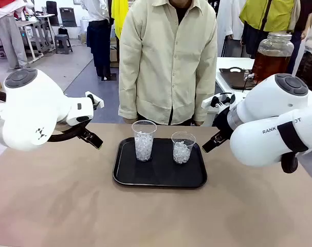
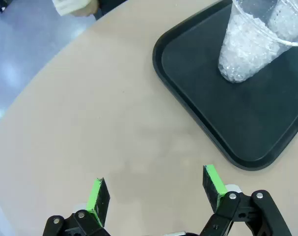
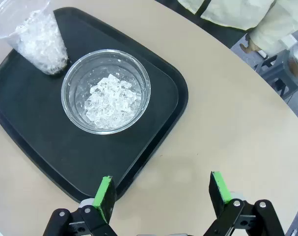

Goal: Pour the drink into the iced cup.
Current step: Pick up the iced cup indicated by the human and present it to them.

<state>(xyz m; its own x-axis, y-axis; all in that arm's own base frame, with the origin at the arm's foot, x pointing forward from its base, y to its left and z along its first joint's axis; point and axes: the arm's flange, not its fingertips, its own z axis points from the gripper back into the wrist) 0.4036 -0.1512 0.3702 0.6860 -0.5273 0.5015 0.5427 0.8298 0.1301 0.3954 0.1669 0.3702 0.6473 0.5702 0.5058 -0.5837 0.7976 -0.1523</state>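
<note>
Tabletop (image 1: 53,206) tan, matte, rounded at the far edge. Black tray (image 1: 126,177) at centre, toward the far side, carrying two clear cups of ice, both upright and apart: taller cup (image 1: 144,140) left, shorter cup (image 1: 182,147) right. Left gripper (image 2: 154,184) over bare tabletop left of the tray, jaws apart, empty. Right gripper (image 3: 161,187) at the tray's right edge, jaws apart, empty. Drink (image 1: 269,66), amber-brown, inside glass dispenser jar (image 1: 273,46) far right, by a white side table (image 1: 227,64), well apart from the cups. Person (image 1: 168,62) in pale shirt standing at the far side. Grey floor (image 1: 68,67) beyond, stools (image 1: 63,43) far left.
</note>
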